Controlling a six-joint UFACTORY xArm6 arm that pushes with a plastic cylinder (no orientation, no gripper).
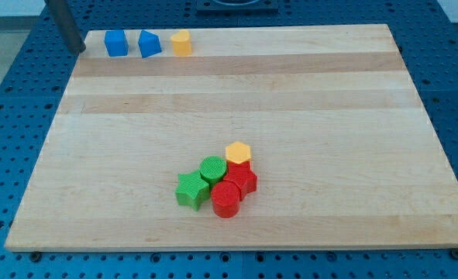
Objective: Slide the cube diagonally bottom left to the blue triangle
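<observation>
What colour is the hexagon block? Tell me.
Yellow: the hexagon shows in the camera view, atop the cluster.

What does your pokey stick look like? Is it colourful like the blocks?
No, my rod is plain dark grey, straight and smooth, with a faint shine down its side. I see no cables or markings on it. My tip sits just left of the blue cube.

Blue cube [115, 43] at the counter's top-left corner area, flat, upright, near the top edge. Blue triangle [149, 43] just beside it on the view's right, small gap between, pointed top, same row, also upright.
</observation>
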